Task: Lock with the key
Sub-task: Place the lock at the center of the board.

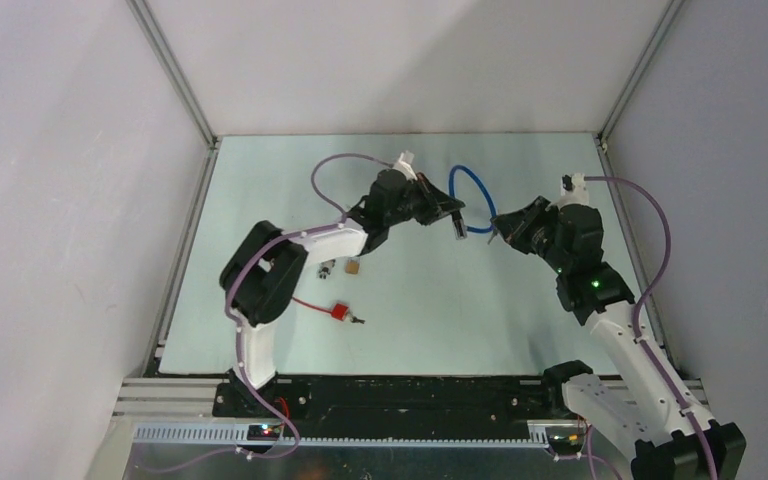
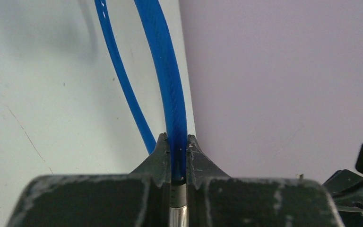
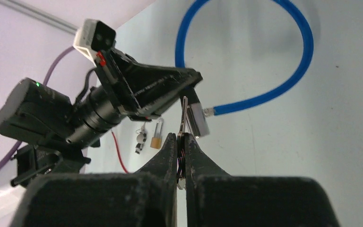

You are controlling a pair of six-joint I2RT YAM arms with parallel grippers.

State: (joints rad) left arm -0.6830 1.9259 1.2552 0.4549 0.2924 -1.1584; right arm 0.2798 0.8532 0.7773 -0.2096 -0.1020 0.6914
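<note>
Right gripper [image 3: 182, 138] clenched, fingers [image 3: 166, 153] pressed on the key [image 3: 184, 112]. Only the thin blade sticks up past the tips; the key's head is hidden between the pads. The blade stands just beside the silver lock head [image 3: 199, 122] at the cable [image 3: 283, 90] end. Cannot tell whether it touches the head or sits in a keyhole; no keyhole is visible.

Left gripper [image 2: 176, 141] is clamped on the cable just above its metal end, which is mostly hidden between the fingers. The cable rises from the tips, loops over and comes back down just left of them. The loop's far part is cut off at the top of the left wrist view.

From above, both grippers meet at the near side of the cable loop, left from the left, right from the right. The key is too small to make out there.

Bare table [image 1: 440, 320] shows near of the cable, and more between the cable and the back wall [image 1: 410, 70]. The table's right edge is well away from the cable.

Padlock [image 1: 354, 267] lies left and near of the cable, well apart. The small bits just left of it are blurred, possibly keys. Red tag [image 1: 340, 312] with a red cord lies nearer than the padlock, well apart from the cable.
</note>
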